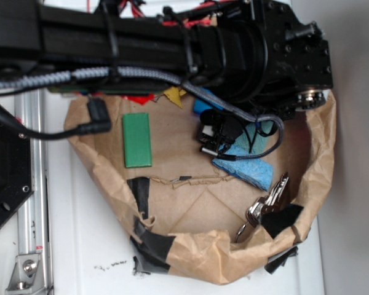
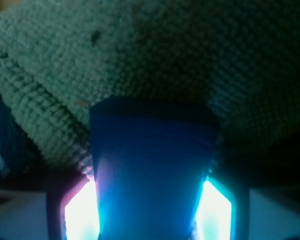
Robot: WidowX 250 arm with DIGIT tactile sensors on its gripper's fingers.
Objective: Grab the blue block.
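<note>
Wrist view: blue block [image 2: 154,175] sits between the tool's [image 2: 149,210] fingers.
Its long axis runs straight ahead toward the teal cloth [image 2: 140,60]; tool apparently closed on it.

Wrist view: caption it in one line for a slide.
Blue block fills the space between the jaws, with teal cloth bunched right behind it.

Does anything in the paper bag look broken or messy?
Yes. The paper bag is torn and crumpled along its front rim, patched with black tape. A ragged tear also runs across its floor. The green block lies flat and looks fine.
</note>
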